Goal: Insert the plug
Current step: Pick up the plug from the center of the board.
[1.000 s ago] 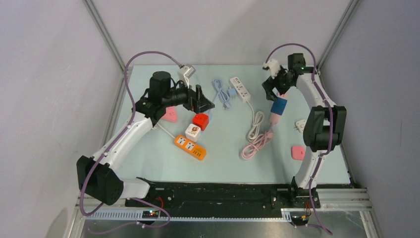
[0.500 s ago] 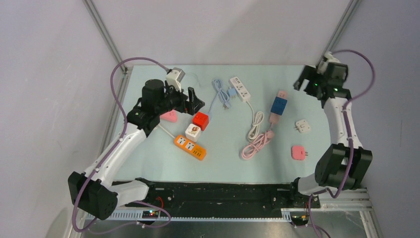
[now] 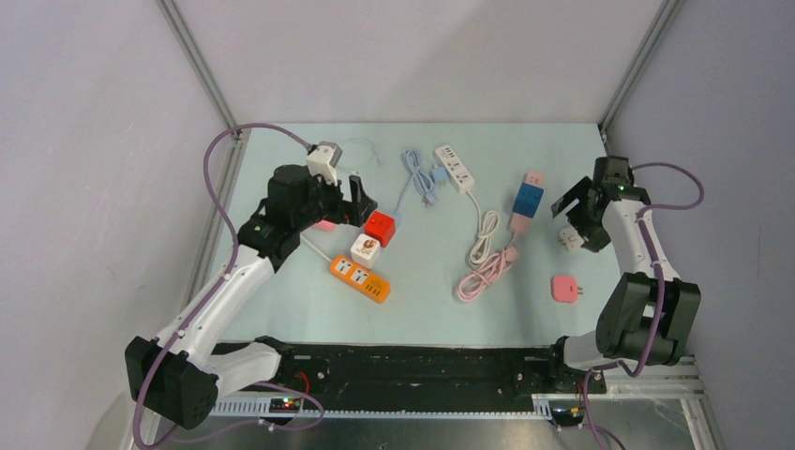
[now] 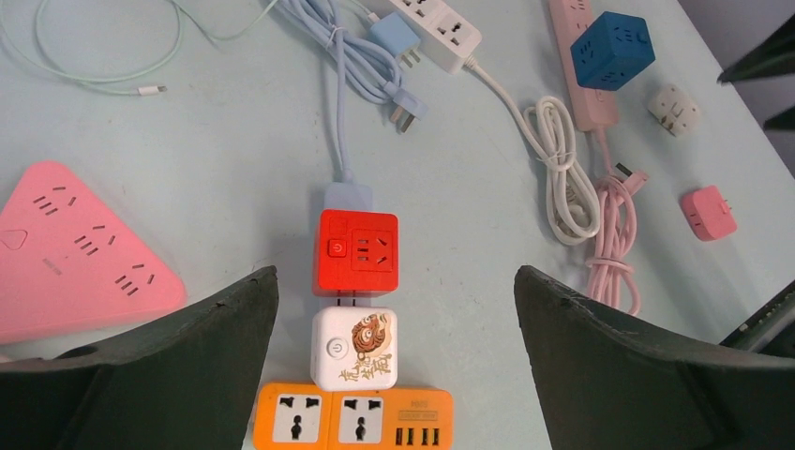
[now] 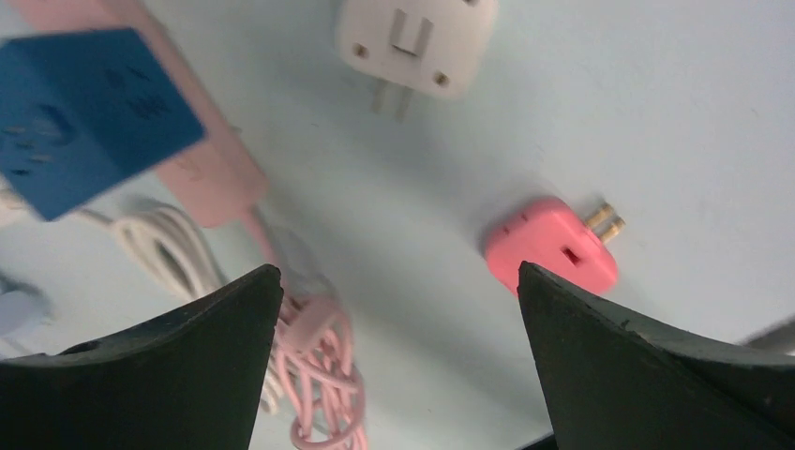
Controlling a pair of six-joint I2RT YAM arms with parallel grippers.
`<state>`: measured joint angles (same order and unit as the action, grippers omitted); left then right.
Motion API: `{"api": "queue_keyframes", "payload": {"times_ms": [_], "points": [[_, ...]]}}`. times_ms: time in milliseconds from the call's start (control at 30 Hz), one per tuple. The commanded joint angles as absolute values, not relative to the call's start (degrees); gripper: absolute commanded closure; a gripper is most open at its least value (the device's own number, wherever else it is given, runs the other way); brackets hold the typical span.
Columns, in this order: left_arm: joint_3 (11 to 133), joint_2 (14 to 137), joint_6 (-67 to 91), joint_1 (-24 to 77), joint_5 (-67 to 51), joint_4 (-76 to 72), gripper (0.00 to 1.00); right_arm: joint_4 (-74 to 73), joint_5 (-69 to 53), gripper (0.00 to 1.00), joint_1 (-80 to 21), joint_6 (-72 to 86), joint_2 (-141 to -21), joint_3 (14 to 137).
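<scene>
A white plug (image 5: 417, 42) lies flat on the mat, with a pink plug (image 5: 553, 246) a little nearer. My right gripper (image 5: 398, 272) hangs open above the bare mat between them and holds nothing. From above, the right gripper (image 3: 578, 223) partly covers the white plug (image 3: 565, 238), and the pink plug (image 3: 563, 288) lies nearer the arm bases. My left gripper (image 4: 394, 281) is open and empty over a red socket cube (image 4: 354, 253), whose pins enter a white socket cube (image 4: 354, 349) sitting against an orange power strip (image 4: 352, 419). From above, the left gripper (image 3: 361, 202) hovers just behind the red socket cube (image 3: 380, 228).
A pink triangular socket (image 4: 75, 253) lies left of the cubes. A blue cube (image 3: 528, 198) sits on a pink strip, whose pink cable (image 3: 487, 272) is coiled beside a white cable. A white power strip (image 3: 455, 167) and a light-blue plug lead (image 3: 420, 178) lie at the back.
The right arm left the blue cube, swung out to the right back corner, then came down over the white plug. The left gripper drew back slightly to the left. Both stayed open.
</scene>
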<state>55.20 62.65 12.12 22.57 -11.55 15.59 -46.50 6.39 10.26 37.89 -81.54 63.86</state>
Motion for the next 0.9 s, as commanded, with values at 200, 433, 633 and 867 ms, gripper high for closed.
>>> {"api": "queue_keyframes", "payload": {"times_ms": [200, 433, 633, 867], "points": [[53.10, 59.67, 13.28, 22.17, -9.23, 14.27, 0.02, -55.22, 12.29, 0.00, 10.29, 48.01, -87.13, 60.74], [52.69, 59.06, 13.27, 22.19, -9.15, 14.35, 0.02, -53.94, 9.16, 0.00, 12.05, 52.94, -89.21, 56.07], [52.33, 58.73, 13.27, 22.17, -8.82, 14.39, 0.02, -56.27, 9.54, 0.00, 13.72, 57.69, -93.20, 55.14], [52.26, 58.54, 12.93, 22.17, -8.28, 14.36, 0.02, -53.38, 8.50, 0.00, 15.38, 62.30, -93.55, 52.16]]}}
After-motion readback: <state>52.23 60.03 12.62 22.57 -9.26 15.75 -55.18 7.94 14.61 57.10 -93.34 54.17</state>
